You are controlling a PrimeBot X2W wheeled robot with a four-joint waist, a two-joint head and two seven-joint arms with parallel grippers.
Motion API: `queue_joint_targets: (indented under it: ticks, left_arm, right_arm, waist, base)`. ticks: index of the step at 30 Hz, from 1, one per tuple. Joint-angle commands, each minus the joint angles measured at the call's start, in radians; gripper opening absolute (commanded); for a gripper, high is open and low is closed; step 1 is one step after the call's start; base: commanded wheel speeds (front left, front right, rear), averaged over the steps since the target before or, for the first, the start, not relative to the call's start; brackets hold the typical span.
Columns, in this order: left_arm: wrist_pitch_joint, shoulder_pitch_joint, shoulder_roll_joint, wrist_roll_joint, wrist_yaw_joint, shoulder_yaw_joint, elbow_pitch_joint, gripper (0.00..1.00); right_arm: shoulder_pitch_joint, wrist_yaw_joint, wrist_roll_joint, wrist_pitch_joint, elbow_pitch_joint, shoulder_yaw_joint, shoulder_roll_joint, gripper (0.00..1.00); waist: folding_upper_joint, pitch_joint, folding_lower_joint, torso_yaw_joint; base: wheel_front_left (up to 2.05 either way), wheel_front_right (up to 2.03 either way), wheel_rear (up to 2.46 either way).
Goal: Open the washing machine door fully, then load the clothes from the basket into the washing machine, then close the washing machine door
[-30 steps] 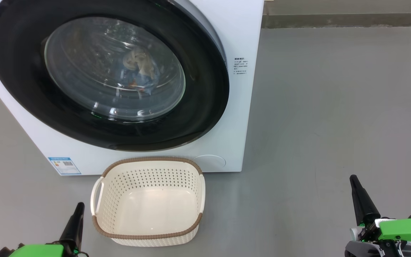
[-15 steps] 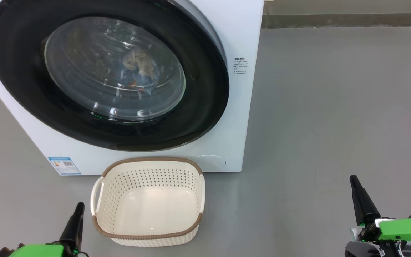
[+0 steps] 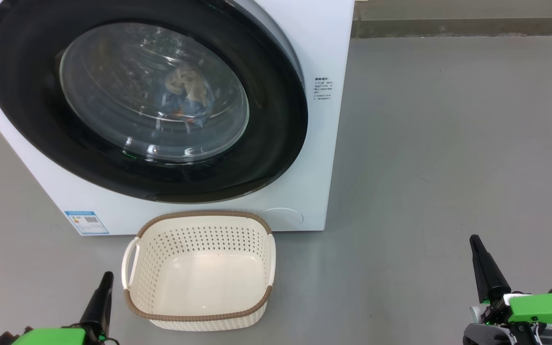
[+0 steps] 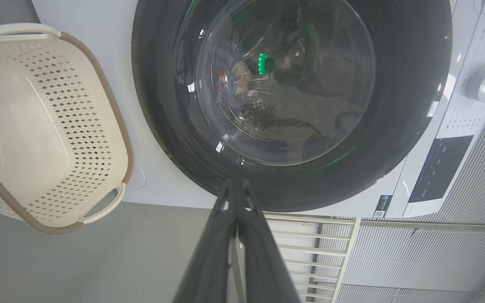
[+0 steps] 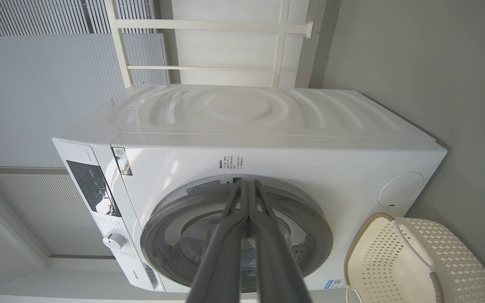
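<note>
Cream and empty, the perforated plastic basket [image 3: 204,213]; the black-rimmed round glass door [image 3: 266,143] looks shut, so the task seems done. Both the left gripper [image 3: 108,277] and right gripper [image 3: 473,239] are pressed together, empty.

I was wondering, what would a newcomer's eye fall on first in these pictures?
The big round washing machine door, glossy black around bulging glass, dominates the head view's upper left and is shut. Behind its glass lie blue and beige clothes, while the cream basket on the floor in front stands empty. The left hand and right hand rest shut at the lower corners.
</note>
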Motion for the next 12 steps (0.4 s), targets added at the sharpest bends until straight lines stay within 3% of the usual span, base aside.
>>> queue_joint_targets:
  ticks: [1, 12]
  left_arm:
    - [0.007, -0.048, 0.013, -0.008, -0.002, 0.035, -0.029, 0.0]
    - [0.007, -0.048, 0.013, -0.008, -0.002, 0.035, -0.029, 0.0]
  right_arm:
    - [-0.014, 0.001, 0.003, 0.009, -0.029, 0.022, -0.003, 0.0]
    - [-0.014, 0.001, 0.003, 0.009, -0.029, 0.022, -0.003, 0.0]
  waist:
    - [0.0, 0.0, 0.0, 0.0]
    - [0.0, 0.0, 0.0, 0.0]
  base:
    - [0.0, 0.0, 0.0]
    - [0.0, 0.0, 0.0]
